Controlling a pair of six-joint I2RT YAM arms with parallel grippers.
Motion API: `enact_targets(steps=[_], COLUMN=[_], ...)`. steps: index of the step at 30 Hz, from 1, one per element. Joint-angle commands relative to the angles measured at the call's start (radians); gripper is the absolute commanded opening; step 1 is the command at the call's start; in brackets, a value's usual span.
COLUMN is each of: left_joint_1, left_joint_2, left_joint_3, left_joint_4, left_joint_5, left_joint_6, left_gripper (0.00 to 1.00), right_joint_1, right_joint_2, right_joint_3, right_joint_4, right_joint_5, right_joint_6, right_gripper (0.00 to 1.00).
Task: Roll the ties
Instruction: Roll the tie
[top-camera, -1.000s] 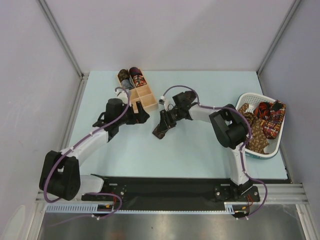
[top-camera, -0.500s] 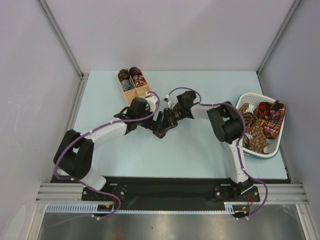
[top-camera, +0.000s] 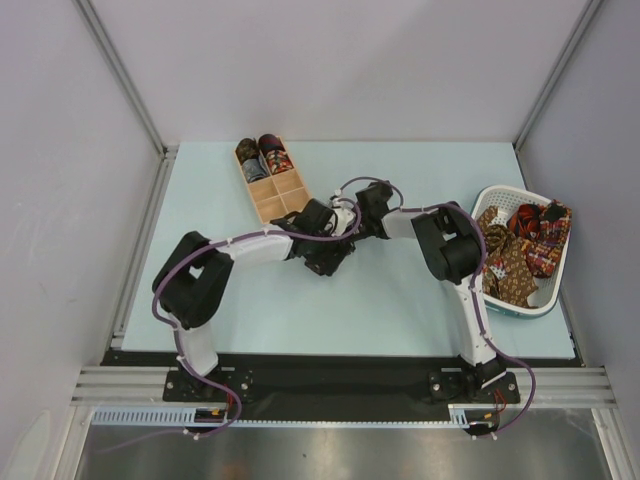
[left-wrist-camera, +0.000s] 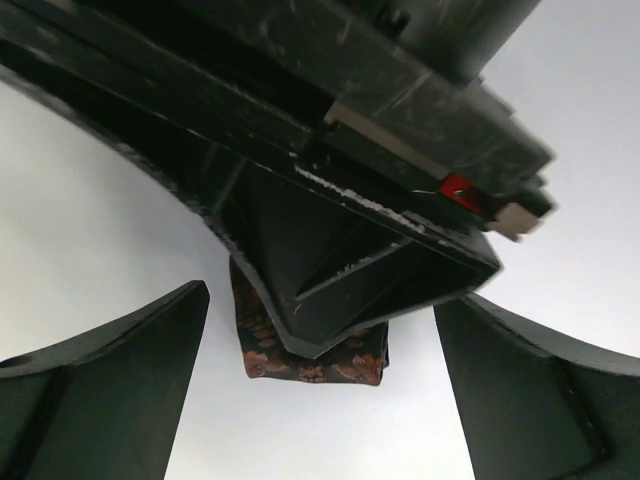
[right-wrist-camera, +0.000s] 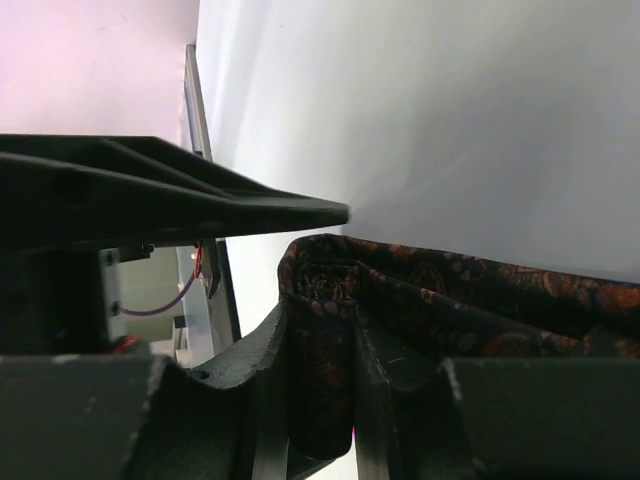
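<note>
My right gripper is shut on a dark maroon tie with an orange pattern, its end coiled into a small roll between the fingers. In the top view the right gripper sits at the table's middle. My left gripper meets it there. In the left wrist view the left gripper is open and empty. Its fingers stand on either side of the right gripper's tip and the tie's end. Four rolled ties sit in the wooden box.
A white basket at the right edge holds several loose red, gold and brown ties. The wooden box lies at the back, just left of both grippers. Both forearms cross the table's middle.
My left arm has swung right from beside the wooden box to the right gripper, and its open fingers now flank the held tie. The right gripper has barely moved.
</note>
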Motion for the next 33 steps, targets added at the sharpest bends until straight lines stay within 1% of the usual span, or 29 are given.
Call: enact_targets(steps=[1,7,9,13,15,16,18,19,20,22,23,25,29,33], left_joint_1=[0.000,-0.001,-0.001,-0.001,-0.001,-0.001,0.000,0.000,0.002,0.003,0.003,0.003,0.003,0.003], left_joint_2=[0.029,0.061,0.067,0.085,0.082,0.081,0.070,0.067,0.064,0.062,0.061,0.055,0.046,0.044], left_joint_3=[0.050,0.063,0.060,0.063,0.055,0.046,0.037,0.034,0.034,0.032,0.031,0.024,0.015,0.014], left_joint_4=[-0.015,-0.032,-0.039,-0.078,-0.082,-0.084,-0.088,-0.090,-0.098,-0.111,-0.121,-0.124,-0.134,-0.139], left_joint_5=[0.001,-0.007,-0.007,-0.019,-0.025,-0.026,-0.026,-0.058,-0.066,-0.082,-0.091,-0.102,-0.123,-0.132], left_joint_6=[0.011,0.006,0.009,0.000,-0.015,-0.025,-0.043,-0.049,-0.054,-0.068,-0.074,-0.074,-0.098,-0.100], left_gripper=[1.00,1.00,0.97,0.85,0.85,0.81,0.75,0.69,0.67,0.59,0.57,0.54,0.51,0.50], right_joint_1=[-0.001,-0.004,-0.002,-0.005,-0.010,-0.010,-0.008,-0.008,-0.010,-0.010,-0.010,-0.010,-0.010,-0.013], right_joint_2=[0.030,0.042,0.041,0.036,0.030,0.029,0.026,0.022,0.022,0.013,0.010,-0.002,-0.030,-0.054], right_joint_3=[0.005,0.002,0.002,-0.007,-0.014,-0.015,-0.021,-0.023,-0.027,-0.032,-0.035,-0.043,-0.061,-0.072], right_joint_4=[0.067,0.083,0.086,0.089,0.089,0.092,0.096,0.098,0.101,0.106,0.107,0.109,0.107,0.086], right_joint_5=[0.027,0.022,0.021,0.019,0.022,0.022,0.025,0.027,0.028,0.036,0.041,0.054,0.079,0.113], right_joint_6=[0.001,0.017,0.018,0.017,0.017,0.018,0.018,0.020,0.020,0.020,0.020,0.018,0.012,0.000], right_gripper=[0.27,0.27,0.27,0.28,0.29,0.29,0.31,0.32,0.36,0.39,0.42,0.45,0.52,0.54])
